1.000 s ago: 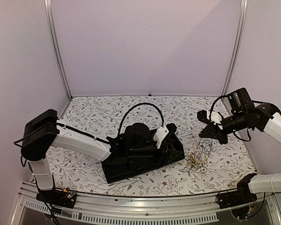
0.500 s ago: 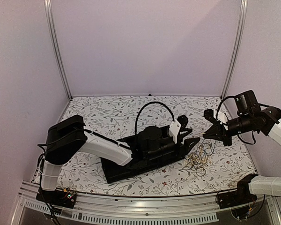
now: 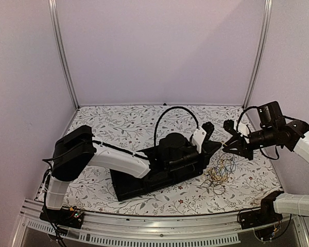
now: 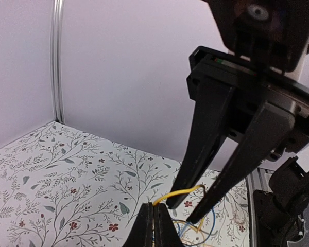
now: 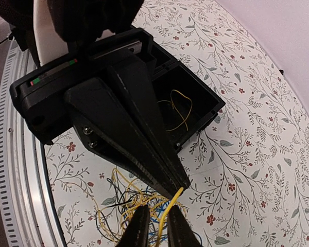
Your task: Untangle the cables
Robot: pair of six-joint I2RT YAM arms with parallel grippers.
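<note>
The cables (image 3: 220, 174) lie in a loose yellow, blue and black tangle (image 5: 129, 198) on the flowered table, right of centre. One yellow cable (image 4: 183, 192) rises out of it. My left gripper (image 4: 154, 208) is shut on the end of that strand, its closed tips (image 5: 181, 184) meeting my right gripper just above the tangle. My right gripper (image 5: 159, 210) stands slightly open, and the yellow cable (image 5: 171, 201) runs up through the gap between its fingers. In the top view the left gripper (image 3: 215, 146) and the right gripper (image 3: 228, 147) almost touch.
A black box (image 3: 139, 180) lies under the left arm near the table's middle. One open compartment (image 5: 216, 106) holds another loose yellow cable (image 5: 177, 110). The metal frame rail (image 3: 144, 231) runs along the near edge.
The left arm has swung right, from over the black box to the right gripper, and its jaws have closed on the yellow cable. The right gripper's fingers have parted slightly.
</note>
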